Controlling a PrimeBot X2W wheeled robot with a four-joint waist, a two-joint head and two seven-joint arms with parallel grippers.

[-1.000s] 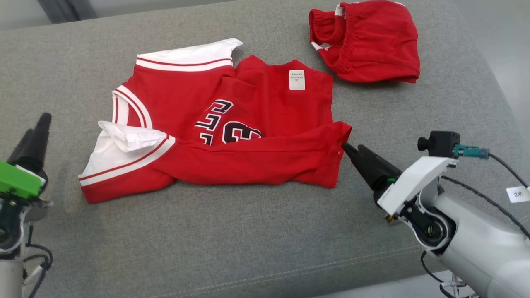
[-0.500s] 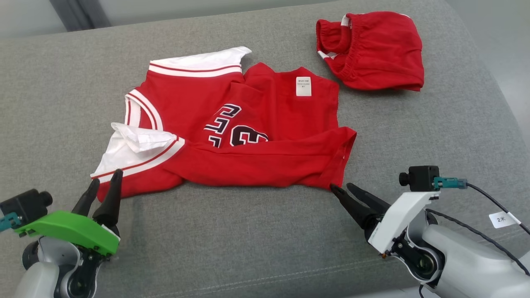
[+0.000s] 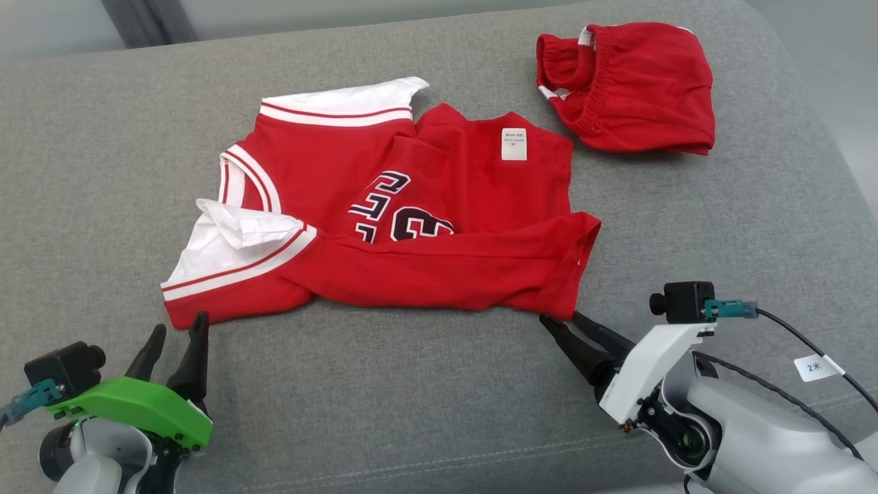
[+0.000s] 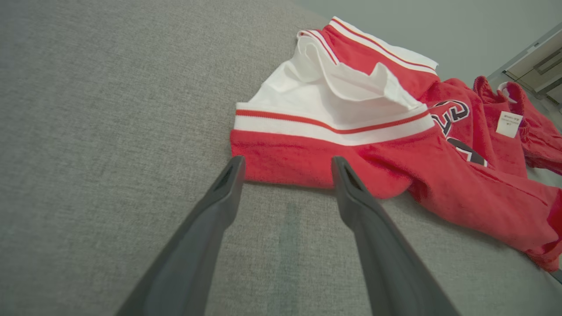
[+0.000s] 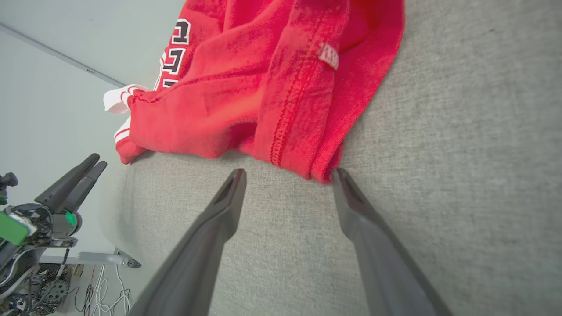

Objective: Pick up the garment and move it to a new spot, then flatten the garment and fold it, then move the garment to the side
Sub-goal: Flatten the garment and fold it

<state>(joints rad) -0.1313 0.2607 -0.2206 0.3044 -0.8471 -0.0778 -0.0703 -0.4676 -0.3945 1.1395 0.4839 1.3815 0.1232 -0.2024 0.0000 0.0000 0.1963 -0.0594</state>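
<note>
1. A red jersey (image 3: 322, 158) is seen lying on a grey upholstered surface (image 3: 411, 398), near the middle of the head view.
2. It is not spread flat: it is crumpled and partly folded over itself, and a long band of red cloth (image 3: 446, 271) is laid across its near edge.
3. White panels with red-and-white striped trim are shown at its left end (image 3: 219, 264) and along its far edge (image 3: 343, 103). The white cloth at the left end is bunched upward.
4. Black-and-white numerals (image 3: 405, 213) are partly hidden by the folds.
5. A white label (image 3: 514, 144) is exposed on the red cloth towards the far right.
6. A stitched hem (image 5: 281, 118) is seen at the near right corner, which rests on the surface.
</note>
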